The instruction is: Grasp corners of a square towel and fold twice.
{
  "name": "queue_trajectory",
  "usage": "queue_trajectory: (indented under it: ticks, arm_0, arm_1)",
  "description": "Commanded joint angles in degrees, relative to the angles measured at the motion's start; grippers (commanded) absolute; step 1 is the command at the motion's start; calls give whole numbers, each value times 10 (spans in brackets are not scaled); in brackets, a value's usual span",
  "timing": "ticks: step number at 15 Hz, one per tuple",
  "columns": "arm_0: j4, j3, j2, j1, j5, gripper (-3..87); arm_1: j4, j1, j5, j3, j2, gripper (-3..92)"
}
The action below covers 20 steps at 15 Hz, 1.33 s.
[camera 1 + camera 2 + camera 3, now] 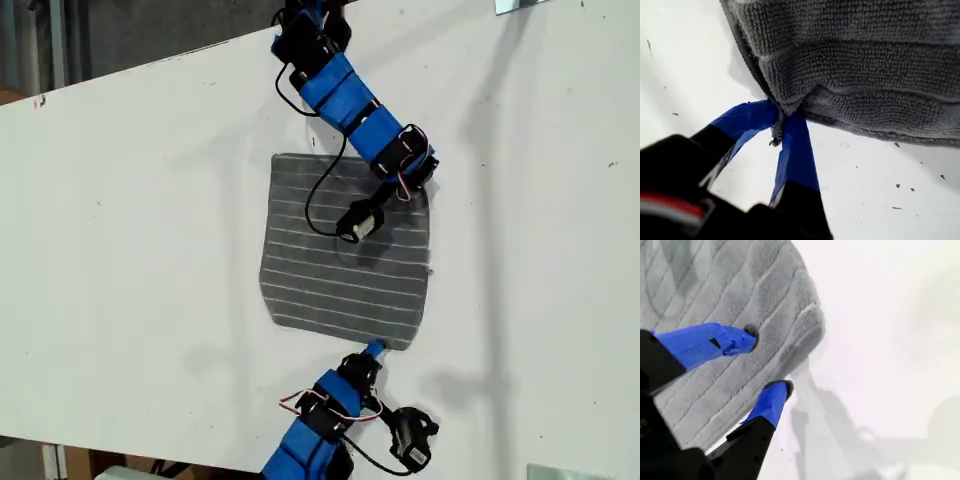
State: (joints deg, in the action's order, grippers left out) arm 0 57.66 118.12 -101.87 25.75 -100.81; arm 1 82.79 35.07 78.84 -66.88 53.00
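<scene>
first claw (pixel 782 125) pinched, second claw (pixel 767 362) agape

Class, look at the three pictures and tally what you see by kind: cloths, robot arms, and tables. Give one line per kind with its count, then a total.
Towels: 1, the towel, dark grey with pale stripes.
Robot arms: 2, ending in my first gripper and my second gripper.
Tables: 1, the white table.
Total: 4

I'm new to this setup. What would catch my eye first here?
A grey striped towel lies flat mid-table in the exterior view. My first hand pinches its corner at that view's bottom edge. My second hand hovers open over the opposite corner.
</scene>
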Motion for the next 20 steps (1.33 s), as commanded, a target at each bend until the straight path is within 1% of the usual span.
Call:
queue_trajectory:
  ticks: [1, 2, 4, 6, 7, 9, 10, 11, 12, 13, 14, 15, 17, 18, 19, 20]
  arm_0:
    - [-53, -54, 24, 23, 23, 187]
    - [-54, -58, 41, 25, 16, 189]
    - [-94, -48, 81, 25, 5, 192]
    - [-93, -44, 125, 22, -25, 193]
    - [-109, -32, 136, 22, -29, 194]
    - [-115, -35, 156, 24, -36, 192]
    - [-127, -36, 167, 26, -40, 190]
    - [-157, -35, 188, 31, -40, 170]
    - [-195, -43, 221, 34, -43, 10]
    - [-223, -62, 254, 41, -47, 0]
    - [-190, -122, 284, 47, -46, 0]
    - [-103, -216, 308, 49, -28, 0]
    - [100, -464, 361, 46, 30, 0]
    - [179, -585, 390, 39, 69, 0]
    - [223, -661, 401, 27, 108, 0]
    - [227, -667, 374, 15, 142, 0]
  arm_1:
    - [6, -1, 2, -8, 4, -2]
    - [4, 1, 2, -8, 4, -2]
    - [3, 2, 2, -8, 3, -2]
    - [3, 6, 2, -8, 5, -2]
    - [1, 9, 3, -8, 7, -2]
    - [3, 11, 5, -8, 9, -2]
    - [3, 11, 6, -8, 9, -2]
    - [3, 11, 6, -7, 10, -2]
    - [3, 11, 7, -5, 11, -2]
    - [4, 12, 11, -4, 12, -2]
    - [7, 13, 16, -2, 19, -2]
    - [10, 14, 19, 0, 33, -2]
    - [26, 15, 26, 13, 77, -2]
    - [47, 12, 29, 25, 102, -2]
    - [63, 5, 29, 30, 128, -2]
    - [78, -6, 26, 31, 156, -2]
